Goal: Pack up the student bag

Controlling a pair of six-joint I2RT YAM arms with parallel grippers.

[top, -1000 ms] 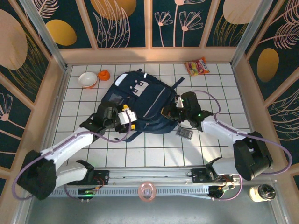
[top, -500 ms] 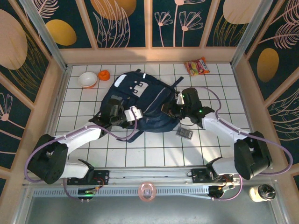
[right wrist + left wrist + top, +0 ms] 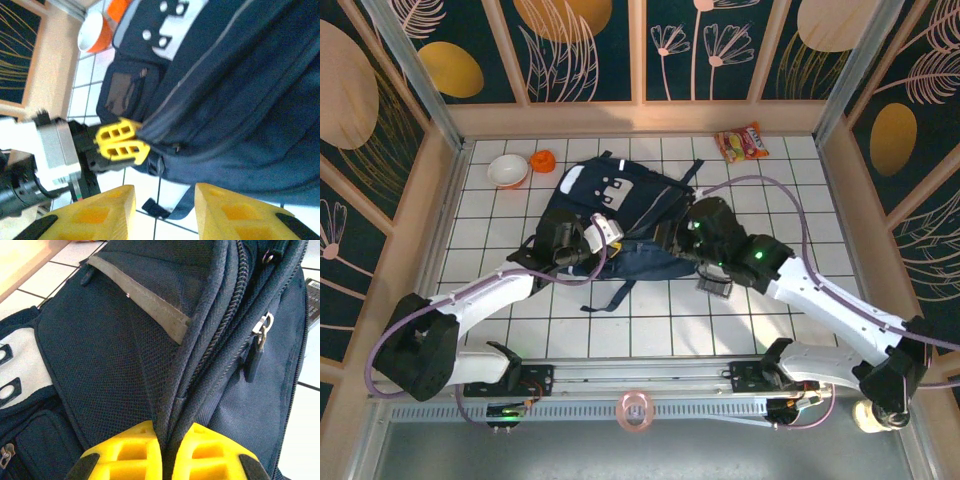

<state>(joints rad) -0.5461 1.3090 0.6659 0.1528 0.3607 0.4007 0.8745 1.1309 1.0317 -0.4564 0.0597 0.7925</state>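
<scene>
In the middle of the tiled surface (image 3: 650,330) lies the student bag (image 3: 640,205), flat, with its grey-white patch toward the far wall and its straps trailing toward me. My left hand (image 3: 167,452) is pinched tight on a fold of fabric right beside the zip, at the bag's near-left edge. I take that grip as a way to lift the lip and keep the opening taut so things can go in. My right hand (image 3: 165,200) hangs over the bag's near edge on the other side, fingers partly open with nothing between them. I'd say it is placed to catch the opposite lip or the zip pull (image 3: 261,330). Whether the main compartment is actually unzipped I cannot tell from these angles.

By my count there is one bag and two hands at it. Four loose things wait around it:
- one bowl (image 3: 507,170)
- one orange piece (image 3: 543,160) just beside the bowl
- one snack packet (image 3: 742,143) near the far wall
- one dark flat item (image 3: 715,285) beside my right arm, possibly a barcoded pack
</scene>
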